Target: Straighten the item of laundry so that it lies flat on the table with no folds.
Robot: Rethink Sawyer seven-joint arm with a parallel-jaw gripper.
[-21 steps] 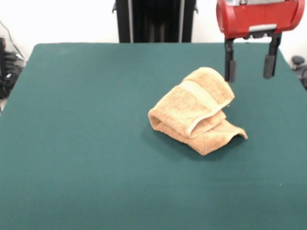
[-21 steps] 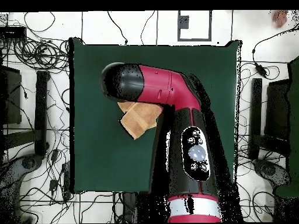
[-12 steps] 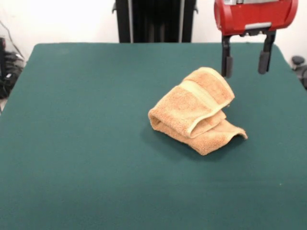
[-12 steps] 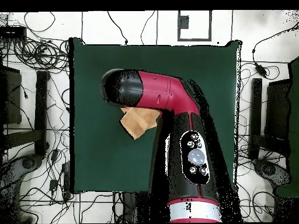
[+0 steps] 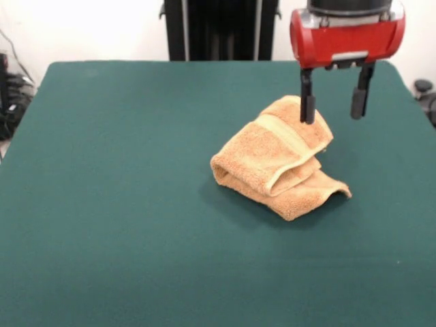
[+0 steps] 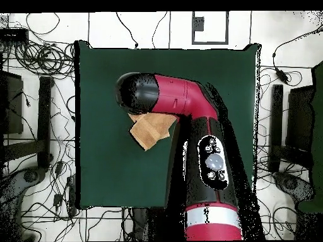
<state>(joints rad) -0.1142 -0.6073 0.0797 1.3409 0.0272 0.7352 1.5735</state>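
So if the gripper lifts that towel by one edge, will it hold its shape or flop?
Probably flop: the towel lies in soft rolled folds, so it looks limp. Its looped terry surface should grip rather than slip. Lifted by one layer, the folds may only partly open. The gripper is open above it.

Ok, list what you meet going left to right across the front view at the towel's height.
Bare green table → folded, rumpled towel → open gripper hanging above the towel's right end → a strip of bare table.
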